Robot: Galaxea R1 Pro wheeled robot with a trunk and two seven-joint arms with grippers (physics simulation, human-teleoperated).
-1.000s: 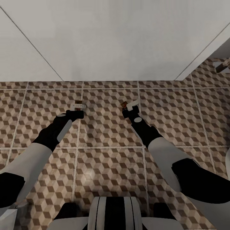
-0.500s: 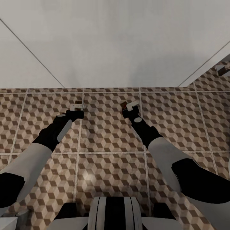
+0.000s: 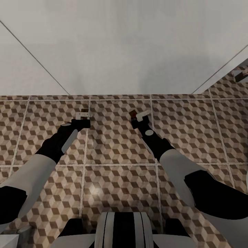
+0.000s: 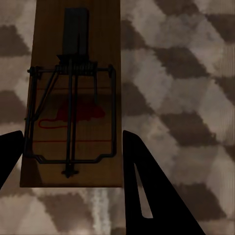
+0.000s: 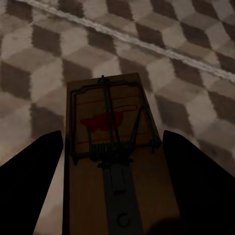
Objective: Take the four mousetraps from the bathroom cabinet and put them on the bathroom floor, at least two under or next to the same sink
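Observation:
Both arms reach forward over the cube-patterned bathroom floor (image 3: 117, 137), close to a white flat-fronted vanity unit (image 3: 124, 44). My left gripper (image 3: 83, 115) is shut on a mousetrap (image 3: 85, 113). In the left wrist view this brown board with wire parts (image 4: 73, 98) sits between the dark fingers (image 4: 147, 191), above the tiles. My right gripper (image 3: 137, 115) is shut on a second mousetrap (image 3: 132, 112), which the right wrist view shows as a board (image 5: 117, 147) running back between the fingers (image 5: 29, 181). The sink basin and the cabinet are out of view.
The vanity front stands just beyond both grippers. A gap beside it at the far right opens onto more tiled floor, where a small grey and brown object (image 3: 240, 73) lies. My own base (image 3: 122, 230) is at the near edge.
The head view shifted slightly over the first half second. Since then the right gripper with its mousetrap has moved a little lower and to the left. The left arm has stayed still.

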